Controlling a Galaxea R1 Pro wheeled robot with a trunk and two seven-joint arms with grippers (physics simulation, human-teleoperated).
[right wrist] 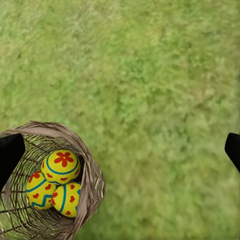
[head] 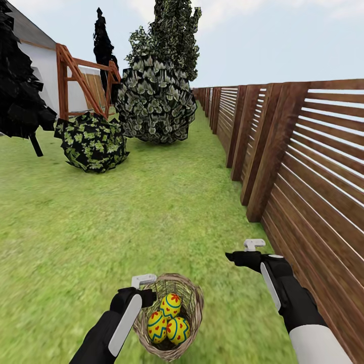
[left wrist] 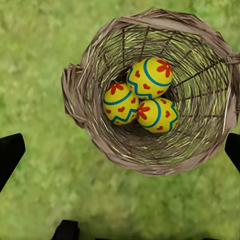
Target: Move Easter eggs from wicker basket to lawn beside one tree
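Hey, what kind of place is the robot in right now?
Most likely a fenced back garden: a mown lawn, a slatted wooden fence down one side, leafy bushes and part of a white house beyond.

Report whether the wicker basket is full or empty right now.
Still full: all three Easter eggs lie together at the bottom of the wicker basket, which stands upright on the lawn. None has been taken out.

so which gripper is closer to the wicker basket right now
Left. The left gripper hovers at the wicker basket rim; the right gripper hangs over lawn off to its side.
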